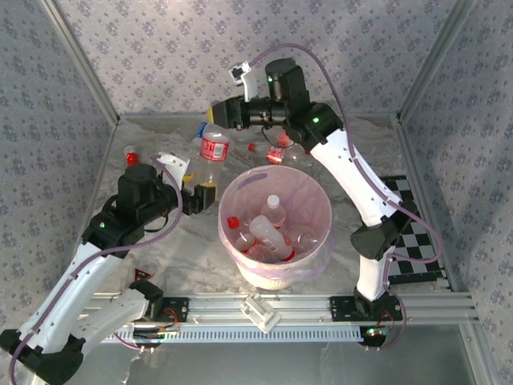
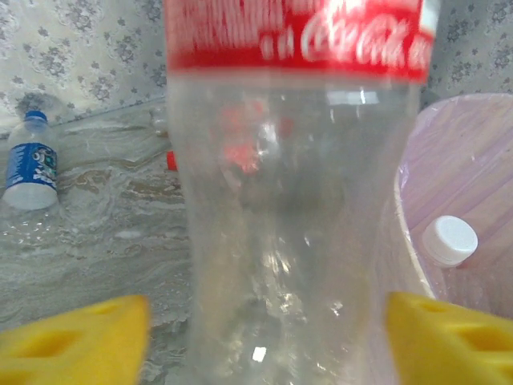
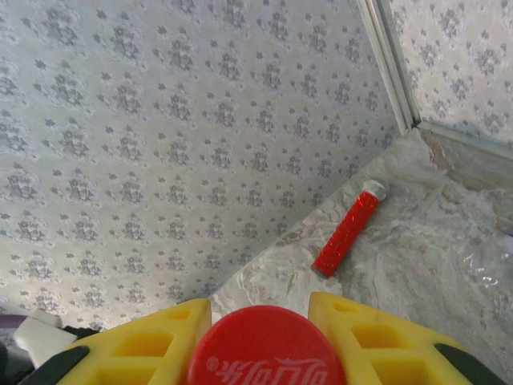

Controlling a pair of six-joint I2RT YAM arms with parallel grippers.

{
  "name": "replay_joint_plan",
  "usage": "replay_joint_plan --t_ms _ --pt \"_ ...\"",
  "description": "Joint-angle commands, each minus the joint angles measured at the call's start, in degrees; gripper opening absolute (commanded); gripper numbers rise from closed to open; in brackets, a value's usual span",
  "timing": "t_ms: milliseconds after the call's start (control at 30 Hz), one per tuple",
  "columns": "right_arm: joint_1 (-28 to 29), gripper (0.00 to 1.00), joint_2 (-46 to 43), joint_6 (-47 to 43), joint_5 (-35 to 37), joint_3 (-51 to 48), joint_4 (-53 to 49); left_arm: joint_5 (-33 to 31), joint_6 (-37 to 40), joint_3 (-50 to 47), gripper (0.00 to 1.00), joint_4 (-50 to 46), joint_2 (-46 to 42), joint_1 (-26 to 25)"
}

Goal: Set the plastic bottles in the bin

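A clear plastic bottle [image 1: 214, 150] with a red label is held upright in the air just left of the bin [image 1: 325, 200], a cream-white tub lined with a pink bag. My right gripper [image 1: 215, 114] is shut on its red cap [image 3: 264, 353], yellow fingers [image 3: 152, 341] pressed to both sides. Lower down, my left gripper [image 1: 202, 191] is open around the bottle's body [image 2: 288, 241], with a gap on each side. Several bottles [image 1: 268, 233] lie inside the bin. Its pink wall [image 2: 465, 160] and a white-capped bottle [image 2: 450, 239] appear in the left wrist view.
More bottles lie at the back of the table: red-labelled ones [image 1: 280, 148], one with a red cap [image 1: 131, 154], a blue-labelled one [image 2: 32, 164], and a red one [image 3: 346, 233] by the wall. A checkerboard [image 1: 409, 216] lies at the right. Patterned walls close three sides.
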Motion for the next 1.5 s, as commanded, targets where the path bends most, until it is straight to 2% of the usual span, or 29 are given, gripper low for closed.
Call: replay_joint_plan --t_ms 0,133,267,367,533,667,867,1233,1467 --pt "-1.88 0.12 -2.42 -3.44 0.57 9.78 -3.46 -2.27 0.37 0.55 1.0 -0.86 -2.81 -0.15" --pt "-4.15 0.06 -8.5 -8.77 3.5 9.98 -10.24 -3.77 -0.24 -1.01 1.0 -0.58 -4.25 -0.19" --pt "-5.99 0.0 -20.14 -14.28 8.21 -1.79 -11.11 -5.76 -1.8 -2.67 1.0 1.36 -3.75 0.13" --pt "-7.49 0.0 -27.3 -15.73 10.36 -9.91 -10.63 -4.8 -2.4 -3.79 1.0 3.36 -2.07 0.92" --pt "-7.87 0.0 -34.64 -19.08 13.24 -19.66 -10.12 -1.92 -2.77 -3.09 1.0 4.62 1.82 2.39" --pt "-7.42 0.0 -40.11 -21.45 14.68 -29.65 -4.57 -0.36 -3.09 -2.64 1.0 5.25 3.78 2.9" --pt "-4.03 0.0 -42.18 -27.02 14.84 -37.85 1.31 0.69 -4.54 -2.94 1.0 6.62 7.02 3.84" --pt "-2.92 0.0 -42.5 -30.01 15.71 -48.62 2.0 1.41 -4.54 -2.58 1.0 7.36 9.97 4.73" --pt "-2.9 0.0 -45.25 -29.98 16.65 -46.99 1.22 1.78 -4.99 -2.23 1.0 7.92 11.46 5.05"
